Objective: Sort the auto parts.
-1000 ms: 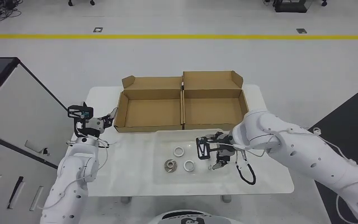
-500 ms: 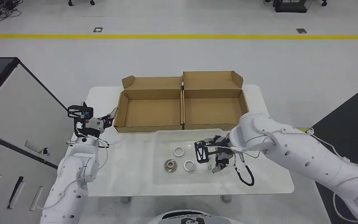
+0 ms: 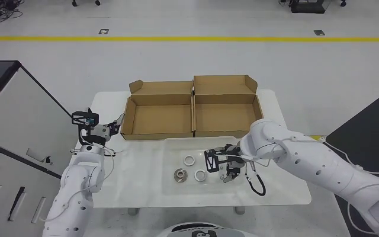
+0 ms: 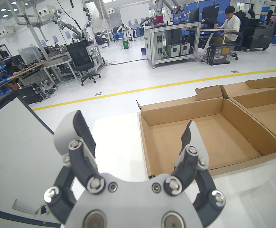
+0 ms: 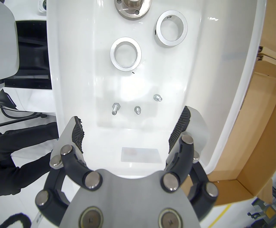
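A white tray (image 3: 172,148) (image 5: 71,71) holds the parts: two silver rings (image 5: 125,56) (image 5: 171,28), a flanged hub (image 5: 133,8) (image 3: 180,175) and three small bolts (image 5: 115,108) (image 5: 137,110) (image 5: 157,98). In the top view the rings (image 3: 190,160) (image 3: 200,176) lie left of mid-tray. My right gripper (image 5: 132,126) (image 3: 214,161) hovers open over the tray's right part, just short of the bolts, with nothing between its fingers. My left gripper (image 4: 138,131) (image 3: 116,122) stands open and empty at the table's left edge, beside the left cardboard box (image 3: 159,115) (image 4: 204,133).
Two open, empty cardboard boxes sit side by side at the back of the table, the right one (image 3: 227,112) behind the tray. A box wall (image 5: 252,133) runs close along the tray's edge in the right wrist view.
My right gripper has shifted a little to the left over the tray, toward the rings. The left arm has kept still.
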`<state>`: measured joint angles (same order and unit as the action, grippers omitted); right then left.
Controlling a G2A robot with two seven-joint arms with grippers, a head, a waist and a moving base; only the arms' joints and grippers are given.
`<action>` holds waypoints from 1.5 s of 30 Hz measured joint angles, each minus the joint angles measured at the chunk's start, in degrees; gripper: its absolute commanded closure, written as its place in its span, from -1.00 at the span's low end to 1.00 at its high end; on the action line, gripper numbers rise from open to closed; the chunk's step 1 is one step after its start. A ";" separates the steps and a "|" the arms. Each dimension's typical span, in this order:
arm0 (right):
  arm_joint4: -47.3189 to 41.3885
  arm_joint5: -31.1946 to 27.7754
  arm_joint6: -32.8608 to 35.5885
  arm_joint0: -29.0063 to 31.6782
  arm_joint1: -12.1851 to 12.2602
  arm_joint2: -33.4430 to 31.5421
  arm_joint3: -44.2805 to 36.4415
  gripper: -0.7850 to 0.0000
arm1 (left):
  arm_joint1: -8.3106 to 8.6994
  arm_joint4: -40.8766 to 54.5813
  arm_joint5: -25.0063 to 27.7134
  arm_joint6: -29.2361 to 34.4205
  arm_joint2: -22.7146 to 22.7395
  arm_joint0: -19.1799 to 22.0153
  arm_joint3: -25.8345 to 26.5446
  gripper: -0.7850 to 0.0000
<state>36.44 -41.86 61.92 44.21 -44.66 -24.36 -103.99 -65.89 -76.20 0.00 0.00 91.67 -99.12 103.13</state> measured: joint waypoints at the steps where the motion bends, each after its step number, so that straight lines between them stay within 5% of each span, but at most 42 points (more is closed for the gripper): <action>1: 0.12 -0.02 0.00 0.04 -0.08 0.08 0.12 -1.00 | 0.00 0.00 0.00 0.00 0.00 0.00 0.00 -1.00; 29: 3.89 0.61 0.22 0.42 -0.84 0.81 -0.29 -1.00 | 0.00 0.00 0.00 0.00 0.00 0.00 0.00 -1.00; 43: 1.89 10.58 11.09 -7.03 -4.60 11.20 -2.23 -0.99 | 0.00 0.00 0.00 0.00 0.00 0.00 0.00 -1.00; 45: 0.99 10.67 11.18 -8.14 -5.24 12.50 -1.43 -0.82 | 0.00 0.00 0.00 0.00 0.00 0.00 0.00 -1.00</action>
<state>37.43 -31.19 73.10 36.07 -49.90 -11.86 -105.42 -65.89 -76.20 0.00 0.00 91.67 -99.12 103.13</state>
